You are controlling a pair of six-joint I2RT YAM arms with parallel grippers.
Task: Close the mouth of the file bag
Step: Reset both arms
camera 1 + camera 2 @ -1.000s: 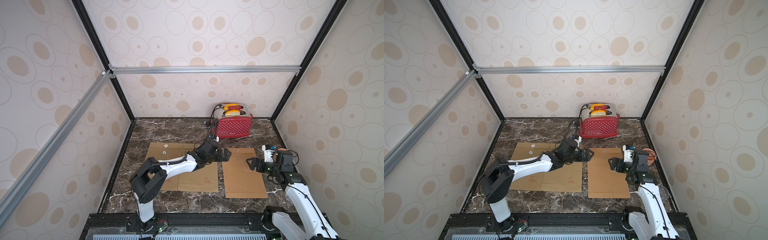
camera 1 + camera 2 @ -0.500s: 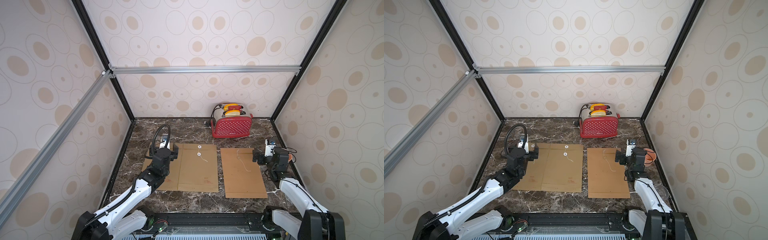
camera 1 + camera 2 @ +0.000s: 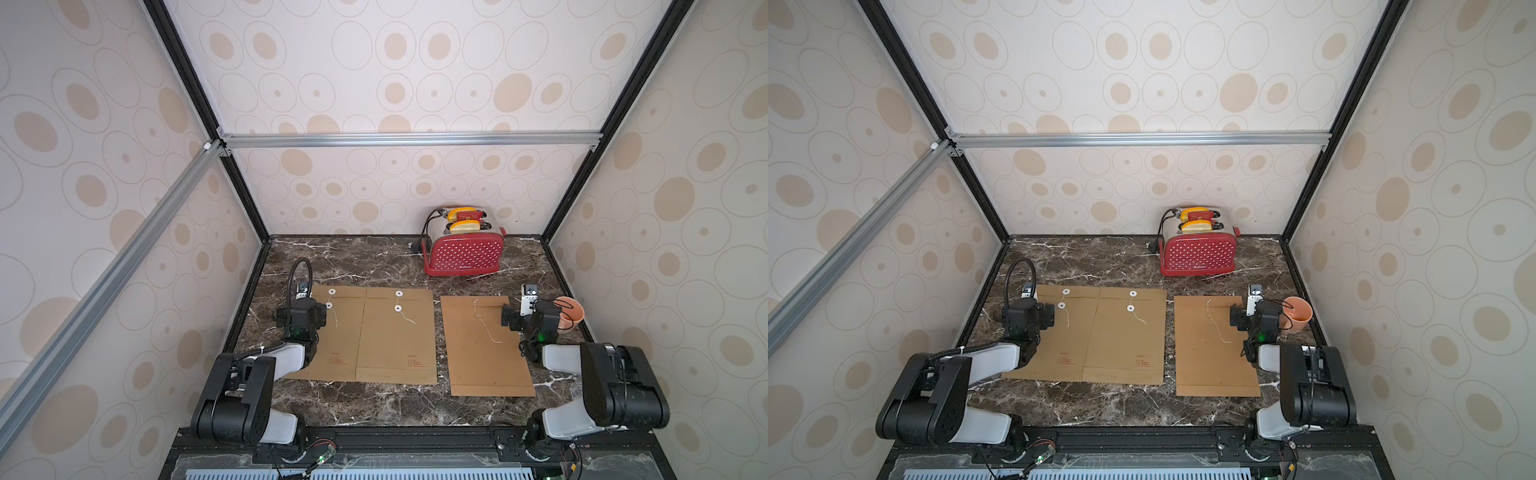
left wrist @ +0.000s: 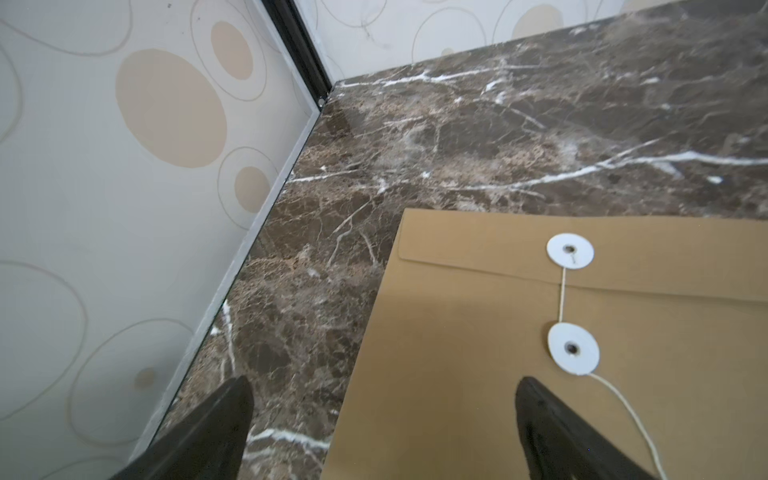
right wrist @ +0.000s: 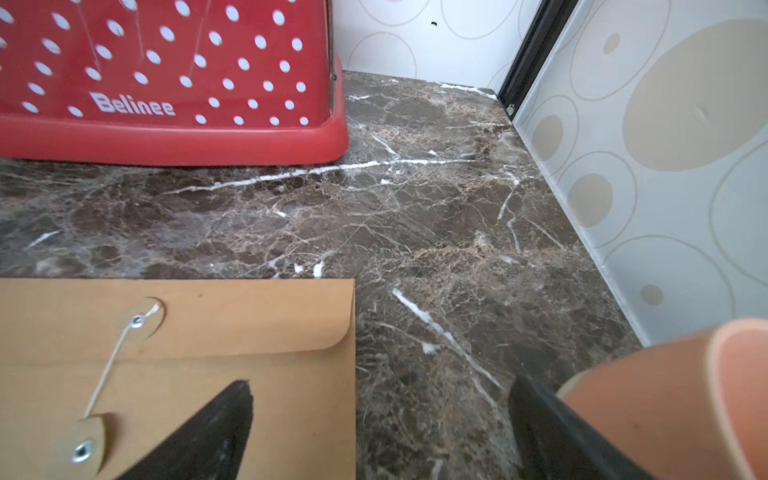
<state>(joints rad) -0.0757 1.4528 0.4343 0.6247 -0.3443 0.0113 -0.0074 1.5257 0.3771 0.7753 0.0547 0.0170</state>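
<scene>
Brown kraft paper makes up three file bags lying flat on the dark marble table (image 3: pixel 374 257) in both top views. The left file bag (image 3: pixel 340 345) and middle file bag (image 3: pixel 399 345) overlap along one long edge, and the right file bag (image 3: pixel 486 357) lies apart from them. A red toaster (image 3: pixel 463 253) stands behind them near the back wall, and an orange cup (image 3: pixel 571 313) sits at the right edge. The left gripper (image 3: pixel 302 309) hangs over the outer edge of the left file bag, and the right gripper (image 3: pixel 525 318) sits between the right file bag and the cup, both with jaws spread wide and empty. In the left wrist view, the left gripper (image 4: pixel 384 384) straddles the bag's edge, with one finger over marble and the other over paper. The left file bag (image 4: pixel 478 332) has its flap folded down. A string (image 4: pixel 562 295) runs between its two white discs and trails loose below the lower one. In the right wrist view, the right gripper (image 5: pixel 380 384) is likewise wide apart. One finger is above the corner of the right file bag (image 5: pixel 228 324), whose flap is down with string spanning its two rivets, and the other is right beside the cup (image 5: pixel 665 395). Whether that finger touches the cup I cannot tell.
</scene>
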